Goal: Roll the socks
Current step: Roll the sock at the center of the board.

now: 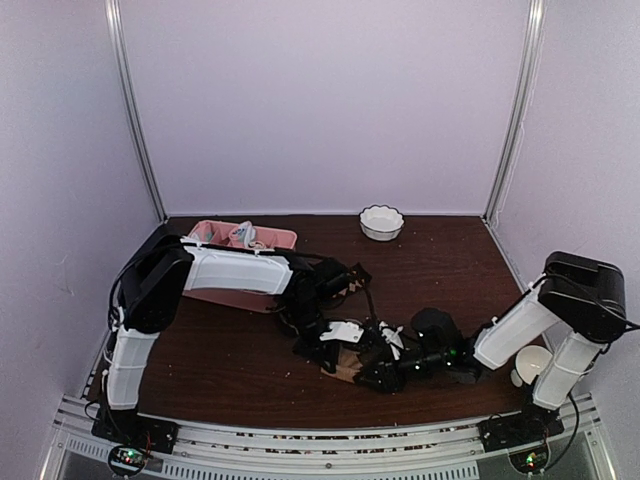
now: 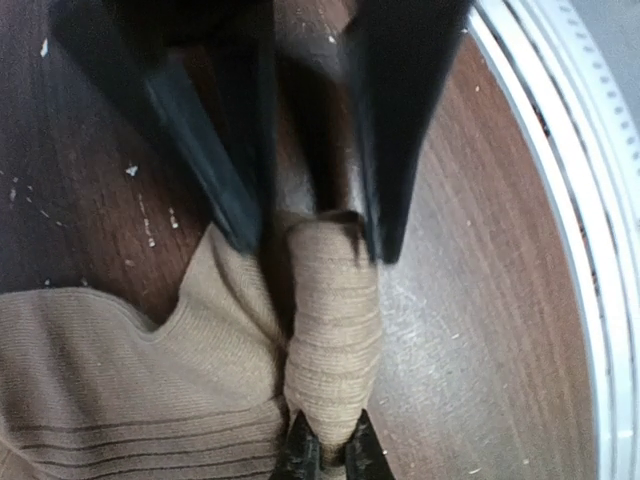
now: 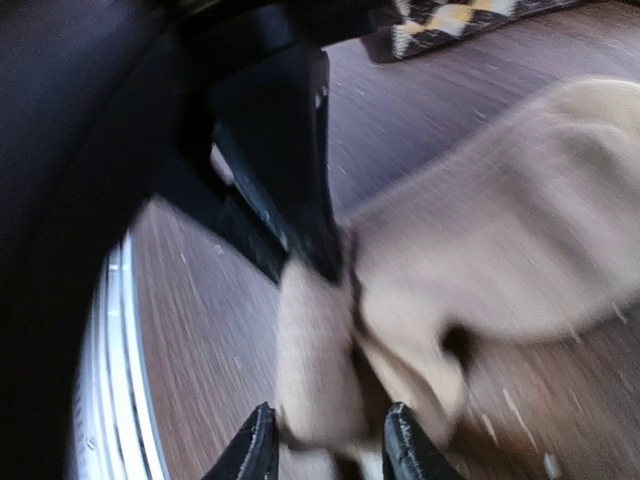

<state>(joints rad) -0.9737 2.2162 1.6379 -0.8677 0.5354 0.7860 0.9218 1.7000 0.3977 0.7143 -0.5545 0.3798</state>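
The tan sock (image 2: 100, 370) lies on the dark wooden table, and one end is rolled into a tight tube (image 2: 330, 320). My left gripper (image 2: 328, 452) is shut on one end of that tube. My right gripper (image 3: 328, 445) is opening over the opposite end; that view is blurred. In the top view both grippers, left (image 1: 338, 345) and right (image 1: 385, 372), meet over the tan sock (image 1: 347, 366) near the table's front centre. A corner of the dark argyle sock (image 3: 455, 18) shows beyond the tan one in the right wrist view. It is partly hidden in the top view.
A pink divided tray (image 1: 215, 232) with small bundles stands at the back left under the left arm. A white bowl (image 1: 381, 222) sits at the back centre. A white cup (image 1: 530, 366) is by the right arm's base. The table's front metal rail (image 2: 590, 260) is close.
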